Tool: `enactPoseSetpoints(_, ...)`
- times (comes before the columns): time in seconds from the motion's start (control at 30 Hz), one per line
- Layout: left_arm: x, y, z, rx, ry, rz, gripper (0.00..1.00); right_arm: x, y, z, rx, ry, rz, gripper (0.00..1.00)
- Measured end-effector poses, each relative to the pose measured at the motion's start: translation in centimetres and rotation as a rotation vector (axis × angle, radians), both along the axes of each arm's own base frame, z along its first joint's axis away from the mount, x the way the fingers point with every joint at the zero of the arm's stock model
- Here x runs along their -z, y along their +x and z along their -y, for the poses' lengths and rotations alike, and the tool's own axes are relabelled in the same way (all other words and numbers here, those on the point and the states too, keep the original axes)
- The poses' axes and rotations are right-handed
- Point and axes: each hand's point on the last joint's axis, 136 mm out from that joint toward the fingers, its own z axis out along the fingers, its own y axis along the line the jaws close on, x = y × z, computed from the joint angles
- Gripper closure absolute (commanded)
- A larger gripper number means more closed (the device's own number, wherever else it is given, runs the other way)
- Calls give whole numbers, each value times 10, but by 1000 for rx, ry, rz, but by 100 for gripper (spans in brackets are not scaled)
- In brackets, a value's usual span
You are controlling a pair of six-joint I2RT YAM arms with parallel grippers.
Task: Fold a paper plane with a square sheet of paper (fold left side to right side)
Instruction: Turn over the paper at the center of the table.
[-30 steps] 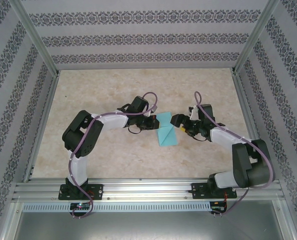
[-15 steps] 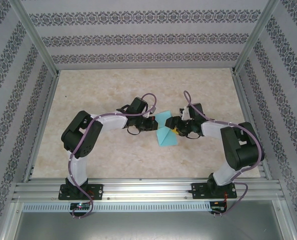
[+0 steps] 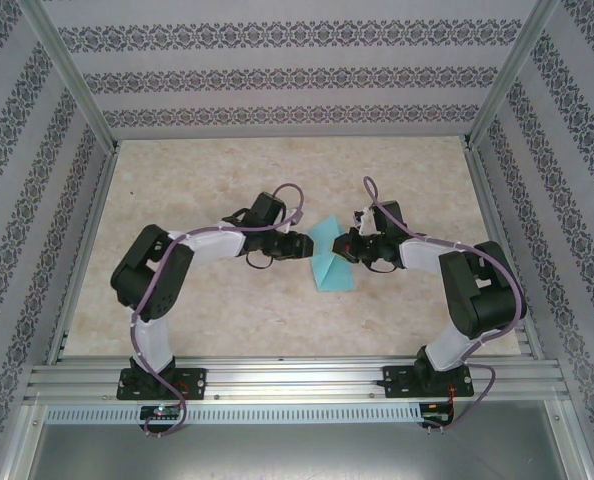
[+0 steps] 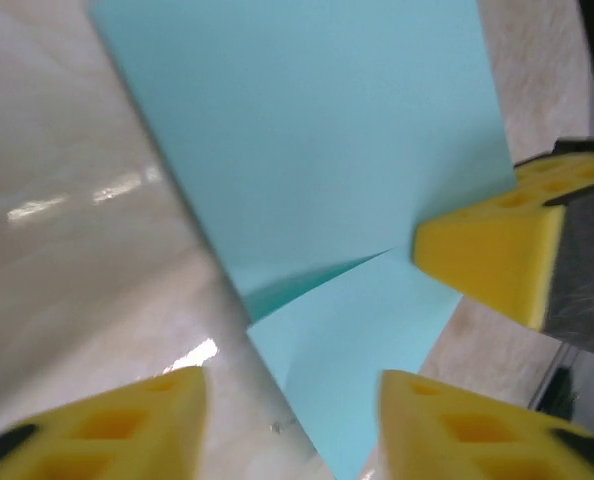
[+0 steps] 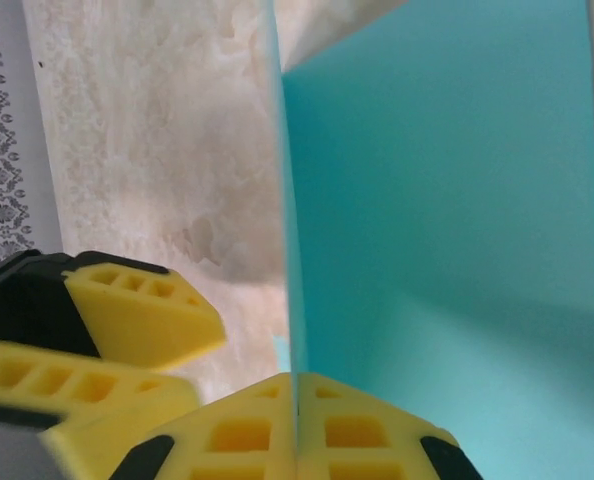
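The right claw (image 5: 297,385) is clenching the raised edge of the turquoise paper sheet (image 3: 329,258), having just closed; the left claw (image 4: 289,388) is letting go, jaws now apart. The sheet is lying part-folded on the tabletop (image 3: 227,180) between the claws, so the right looks to be taking over the fold.

Beige marbled tabletop (image 3: 227,330) within damask-striped walls (image 3: 277,75) and aluminium rails (image 3: 297,378)
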Motion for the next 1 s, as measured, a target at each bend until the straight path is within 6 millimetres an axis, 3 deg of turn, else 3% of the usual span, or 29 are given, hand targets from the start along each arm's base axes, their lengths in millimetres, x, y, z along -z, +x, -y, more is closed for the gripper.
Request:
enactPoseSetpoints(0.17,-54,8,-34,-105,-65,92,0,-45,14,5,15,54,103,96)
enactPoseSetpoints(0.33,-104,7,-40,-167,-206,156,0,-122,32,5,22,165,267,95)
enactPoseSetpoints(0.5,-146,9,-24,-159,-401,156,0,-199,36,-3,-3,279,416,94)
enactPoseSetpoints(0.63,-180,8,-11,-119,-541,163,0,-247,32,-8,-32,348,499,93)
enactPoseSetpoints(0.77,-208,5,0,-72,-638,177,8,-267,25,-18,-54,403,515,92)
enactPoseSetpoints(1.0,-235,-6,8,-17,-737,184,39,-273,18,-27,-69,447,483,92)
